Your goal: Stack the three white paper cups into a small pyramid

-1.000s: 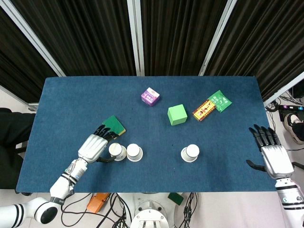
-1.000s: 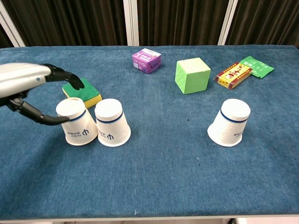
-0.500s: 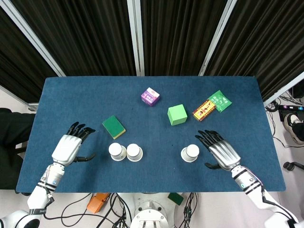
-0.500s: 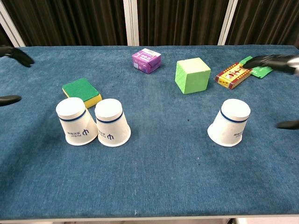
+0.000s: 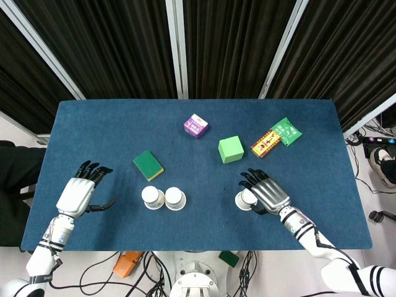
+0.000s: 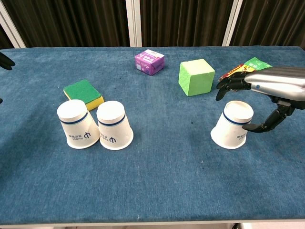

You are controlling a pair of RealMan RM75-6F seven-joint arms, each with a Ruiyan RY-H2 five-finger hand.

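Three white paper cups stand upside down on the blue table (image 5: 93, 124). Two of them, the left cup (image 5: 152, 197) (image 6: 77, 124) and the middle cup (image 5: 175, 198) (image 6: 114, 125), touch side by side at front left. The third cup (image 5: 245, 199) (image 6: 232, 125) stands alone to the right. My right hand (image 5: 266, 192) (image 6: 271, 88) arches over this cup's right side, fingers spread behind its top, thumb (image 6: 263, 126) at its right wall; no firm grip shows. My left hand (image 5: 80, 193) hovers open, well left of the cup pair.
A green-and-yellow sponge (image 5: 148, 165) (image 6: 83, 94) lies just behind the cup pair. Farther back sit a purple carton (image 5: 195, 125), a green cube (image 5: 231, 150) (image 6: 196, 77), a red-yellow packet (image 5: 266, 143) and a green packet (image 5: 286, 131).
My left hand let go of the left cup and drew back to the left. My right hand swept in from the right edge to the lone cup.
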